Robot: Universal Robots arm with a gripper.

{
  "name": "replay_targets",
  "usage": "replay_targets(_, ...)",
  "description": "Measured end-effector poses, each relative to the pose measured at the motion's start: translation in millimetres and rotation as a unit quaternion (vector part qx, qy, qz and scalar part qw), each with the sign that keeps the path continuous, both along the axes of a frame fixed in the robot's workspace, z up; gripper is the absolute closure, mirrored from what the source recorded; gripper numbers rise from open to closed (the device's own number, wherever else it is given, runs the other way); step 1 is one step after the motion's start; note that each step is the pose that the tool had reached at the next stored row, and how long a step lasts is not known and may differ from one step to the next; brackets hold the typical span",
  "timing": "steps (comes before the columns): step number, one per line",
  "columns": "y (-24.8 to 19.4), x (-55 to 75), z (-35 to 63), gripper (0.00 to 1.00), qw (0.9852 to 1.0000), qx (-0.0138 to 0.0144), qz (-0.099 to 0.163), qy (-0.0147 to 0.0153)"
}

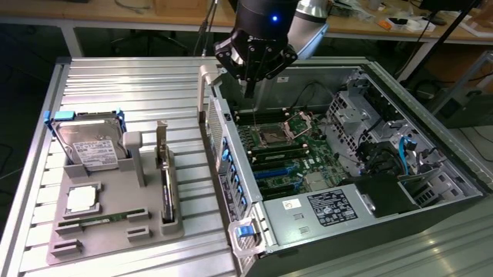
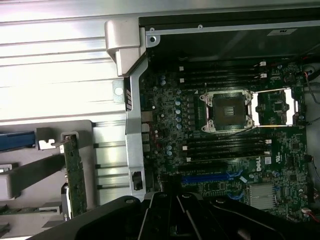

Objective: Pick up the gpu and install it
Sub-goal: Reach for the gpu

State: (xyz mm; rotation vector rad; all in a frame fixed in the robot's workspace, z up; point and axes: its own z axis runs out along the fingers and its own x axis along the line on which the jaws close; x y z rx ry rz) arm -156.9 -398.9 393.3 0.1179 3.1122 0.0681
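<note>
1. One arm carries one tool (image 1: 248,92). It hangs over the open computer case (image 1: 347,245), above the end of the case farthest from the exterior camera and close to the wall that faces the holder. Its fingers are closed together with nothing between them.
2. One gpu (image 1: 164,173) stands on its long edge in a slot of the holder, beside the computer case on the exterior view's left, well apart from the tool. In the wrist view it shows as a thin board seen edge-on, just outside the case wall.
3. One grey holder (image 1: 115,236) lies on the ribbed metal table (image 1: 138,75), beside the case on the exterior view's left. It holds four things:
   - the gpu, nearest the case;
   - one hard drive (image 1: 89,144) with a white label, leaning in blue-edged brackets, farther from the case;
   - one square processor chip (image 1: 82,199), lying flat;
   - one green memory stick (image 1: 100,219), lying along a groove.
4. One computer case lies on its side with its panel off. Inside it are one motherboard (image 1: 285,150), one processor socket (image 1: 273,137) with its metal frame swung open, and one labelled power supply (image 1: 327,208) at the end nearest the exterior camera.
</note>
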Motion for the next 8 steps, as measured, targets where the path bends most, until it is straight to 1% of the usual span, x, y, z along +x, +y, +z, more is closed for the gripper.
replay_targets(8, 0.0, -1.9, 0.0, 0.89, 1.0000, 0.0000, 0.000, 0.0000)
